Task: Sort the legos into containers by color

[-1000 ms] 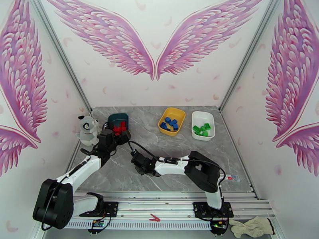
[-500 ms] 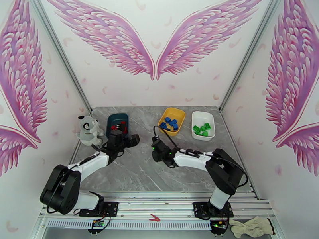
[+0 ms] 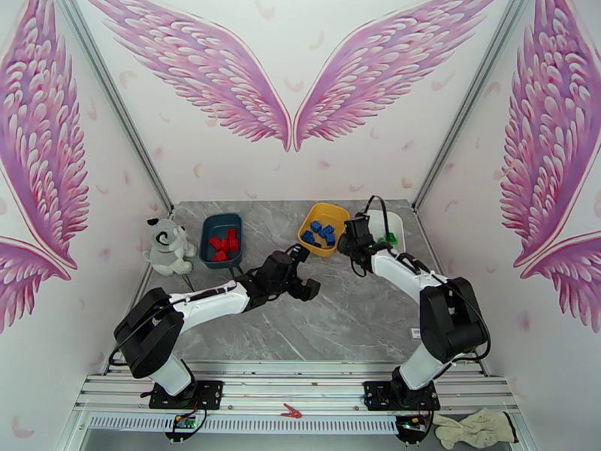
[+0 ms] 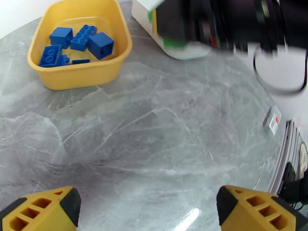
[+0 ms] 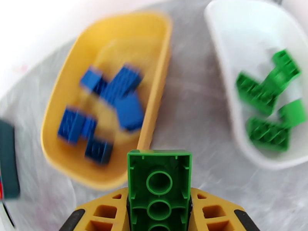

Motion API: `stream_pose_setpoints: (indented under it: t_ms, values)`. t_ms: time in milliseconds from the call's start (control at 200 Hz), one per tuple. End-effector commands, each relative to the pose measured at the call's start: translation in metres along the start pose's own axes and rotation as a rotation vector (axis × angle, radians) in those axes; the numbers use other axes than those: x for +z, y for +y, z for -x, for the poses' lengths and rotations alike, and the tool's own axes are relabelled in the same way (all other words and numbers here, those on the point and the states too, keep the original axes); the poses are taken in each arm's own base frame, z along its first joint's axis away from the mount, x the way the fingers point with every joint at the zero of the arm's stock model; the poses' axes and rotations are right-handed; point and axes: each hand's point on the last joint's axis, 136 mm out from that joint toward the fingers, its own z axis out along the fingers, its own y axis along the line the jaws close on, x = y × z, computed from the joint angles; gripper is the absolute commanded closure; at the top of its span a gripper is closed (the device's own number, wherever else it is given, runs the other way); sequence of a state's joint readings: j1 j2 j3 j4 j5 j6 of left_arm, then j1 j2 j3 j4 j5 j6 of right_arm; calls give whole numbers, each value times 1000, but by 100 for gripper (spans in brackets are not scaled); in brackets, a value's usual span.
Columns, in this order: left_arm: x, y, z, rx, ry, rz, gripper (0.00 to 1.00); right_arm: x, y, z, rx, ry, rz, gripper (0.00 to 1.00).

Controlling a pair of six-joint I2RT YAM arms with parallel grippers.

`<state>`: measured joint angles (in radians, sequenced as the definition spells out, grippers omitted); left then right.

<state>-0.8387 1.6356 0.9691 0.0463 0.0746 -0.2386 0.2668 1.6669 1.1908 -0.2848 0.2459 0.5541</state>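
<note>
Legos (image 3: 319, 232) of blue piled in the yellow tray (image 3: 342, 218); green legos (image 5: 257, 95) in the white tray (image 5: 238, 31) just right of it; red legos (image 3: 223, 244) in the teal tray (image 3: 205, 242) well to its left. One more green brick (image 5: 159, 166) pinched between the fingers of the right gripper (image 5: 159, 203), hollow underside toward the wrist camera, hanging over the strip of tabletop (image 3: 338, 317) between the yellow tray and the white tray. Spread wide with nothing between the fingers: left gripper (image 4: 150, 210), above bare grey marble on the near side of the yellow tray. Plush dog (image 3: 167, 246) farthest left of the yellow tray, just beyond the teal tray.
</note>
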Motion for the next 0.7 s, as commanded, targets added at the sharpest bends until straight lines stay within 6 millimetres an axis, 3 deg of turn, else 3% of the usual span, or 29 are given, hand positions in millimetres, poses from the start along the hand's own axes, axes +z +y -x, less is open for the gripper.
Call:
stream_pose_setpoints:
  t_ms: [0,185,380,505,695]
  values:
    - [-4,-6,10,83,-18,19,1,2,-30,27,48,-24,-127,79]
    - [-22,-14,19,124,-92,16,1,13,-67,55,76,-29,-255,78]
    - [-49,-14,30,147,-193,28,1,34,-87,62,57,25,-325,70]
    - [-60,-10,33,150,-229,51,1,44,-87,60,34,55,-331,56]
    - [-71,-4,39,144,-277,83,1,38,-83,62,40,46,-300,26]
